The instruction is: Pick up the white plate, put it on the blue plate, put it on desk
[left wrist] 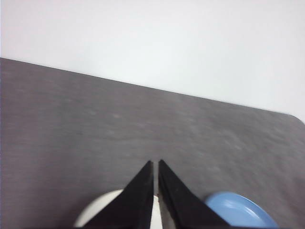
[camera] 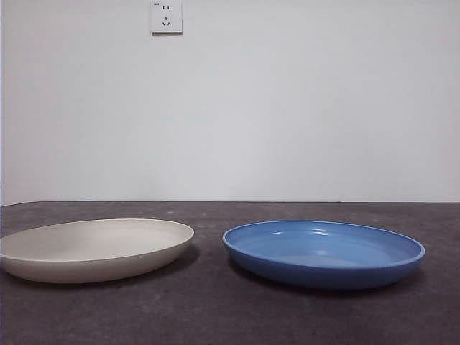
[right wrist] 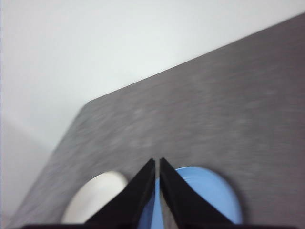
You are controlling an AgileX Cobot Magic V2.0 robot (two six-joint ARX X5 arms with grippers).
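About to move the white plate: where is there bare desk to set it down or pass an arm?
Bare desk lies in front of both plates and behind them up to the wall. The gap between the white plate and the blue plate is narrow, so that is the tight spot. Both grippers are up off the plates.

The desk [camera: 230, 316] is dark grey and flat. Two plates lie right on it, side by side and not touching. From the front, the white plate [camera: 93, 248] is on the left and the blue plate [camera: 323, 253] is on the right.
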